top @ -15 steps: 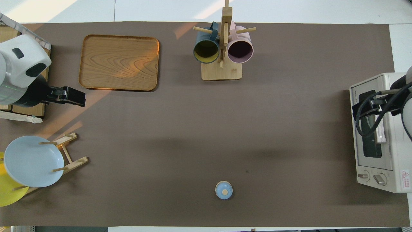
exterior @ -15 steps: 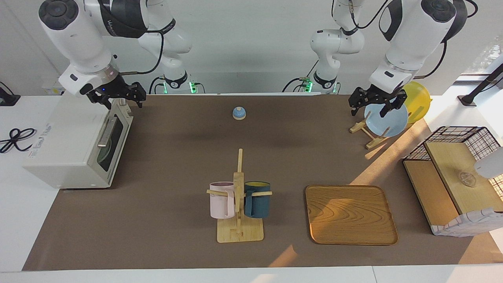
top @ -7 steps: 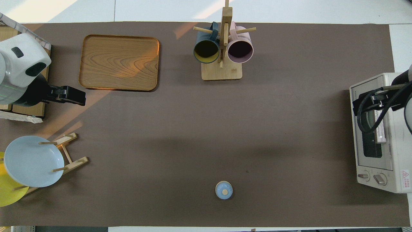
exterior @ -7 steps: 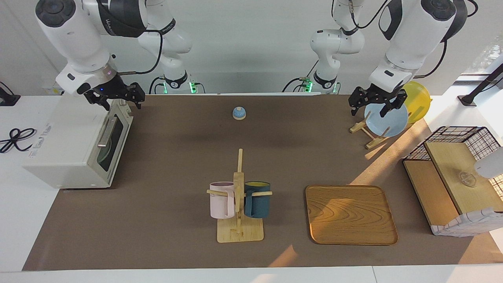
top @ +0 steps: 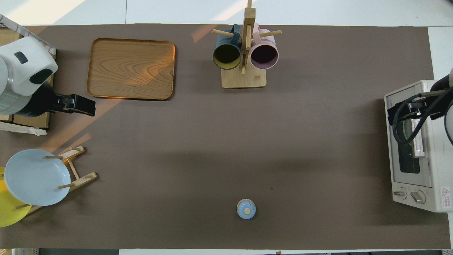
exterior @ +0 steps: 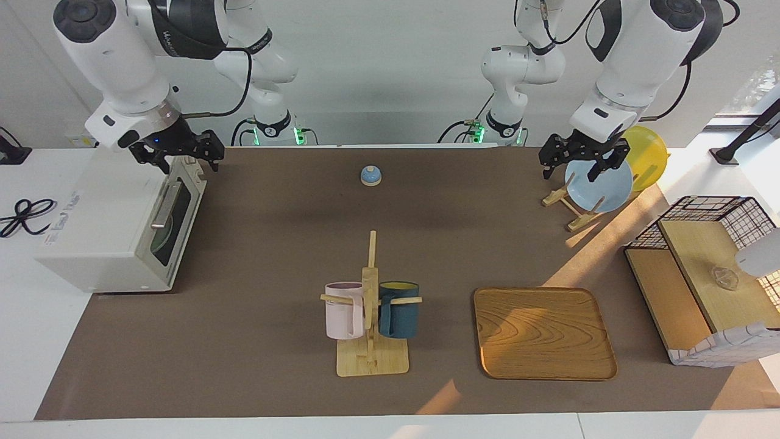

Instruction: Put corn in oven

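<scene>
The bright yellow plastic corn cob shows in neither view. A pale green round shape sits inside the dark door glass of the boxy off-white toaster oven [exterior: 103, 225], so the cob may be lying in there, hidden, though that is only a guess.

The toaster oven stands at about nine o'clock of the facing view, at the right arm's end of the brown worktop [exterior: 274, 244]. Its door looks shut.

The right gripper [exterior: 177, 155] hangs over the oven's top front edge, just above the door, likely because that arm works the door. The gripper is open.

The left gripper [exterior: 579, 161] waits at about two o'clock, between the light blue round plate [exterior: 600, 186] on its wooden rack and the wooden tray, out of the way. It is open too, and it carries nothing yellow.
</scene>
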Tool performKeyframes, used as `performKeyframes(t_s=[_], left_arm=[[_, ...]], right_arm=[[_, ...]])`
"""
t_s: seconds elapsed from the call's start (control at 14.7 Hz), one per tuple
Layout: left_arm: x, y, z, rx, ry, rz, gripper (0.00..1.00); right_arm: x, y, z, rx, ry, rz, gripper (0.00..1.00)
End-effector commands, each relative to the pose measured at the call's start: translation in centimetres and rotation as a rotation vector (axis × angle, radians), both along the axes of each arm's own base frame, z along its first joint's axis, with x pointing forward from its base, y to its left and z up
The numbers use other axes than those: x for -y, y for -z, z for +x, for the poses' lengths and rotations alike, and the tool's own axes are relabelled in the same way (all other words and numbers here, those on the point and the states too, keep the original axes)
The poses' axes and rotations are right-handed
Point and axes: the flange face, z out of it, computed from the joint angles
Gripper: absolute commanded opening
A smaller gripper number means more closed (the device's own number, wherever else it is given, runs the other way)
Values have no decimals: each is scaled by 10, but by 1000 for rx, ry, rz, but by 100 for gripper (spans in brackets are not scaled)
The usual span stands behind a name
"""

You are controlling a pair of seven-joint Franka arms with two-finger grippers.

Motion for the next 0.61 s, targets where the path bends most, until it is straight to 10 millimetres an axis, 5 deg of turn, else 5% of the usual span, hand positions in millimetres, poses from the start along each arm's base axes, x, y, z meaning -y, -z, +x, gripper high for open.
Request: performKeyframes(t_s=[0.0, 0.2, 0.54], left_arm=[[-1, -6, -4, 20, 7, 3, 100], [-2, -5, -4, 15, -4, 2, 100], [5, -6, -5, 23, 5, 1, 100]], right_arm=[[-1, -1, 6, 12, 25, 49, 100], [30, 1, 7, 10, 85, 52, 100], [21, -13, 12, 41, 69, 56, 100]])
